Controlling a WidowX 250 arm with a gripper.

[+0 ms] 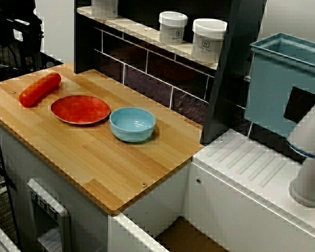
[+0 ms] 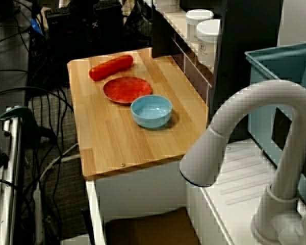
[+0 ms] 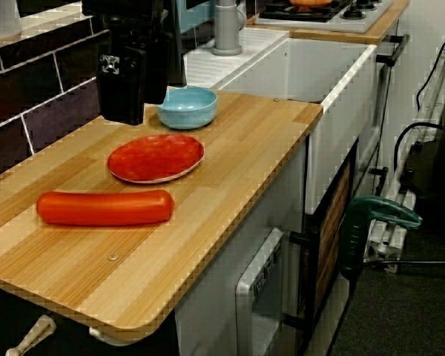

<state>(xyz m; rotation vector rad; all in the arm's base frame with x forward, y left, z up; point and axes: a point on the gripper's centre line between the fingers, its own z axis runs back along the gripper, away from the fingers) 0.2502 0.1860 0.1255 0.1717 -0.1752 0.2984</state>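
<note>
Gripper [image 3: 126, 111] hung over the desk [image 3: 237, 148] just behind the plate [image 3: 156, 157], jaws hidden, apart or together impossible to tell, nothing held; bowl [image 3: 187, 107] just beyond the plate, sausage [image 3: 104, 208] before it; judged an approach stage, lowering needed ahead of any grasp.

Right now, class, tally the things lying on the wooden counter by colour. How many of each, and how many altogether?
Red: 2 (sausage, plate)
Blue: 1 (bowl)
Total: 3
</note>
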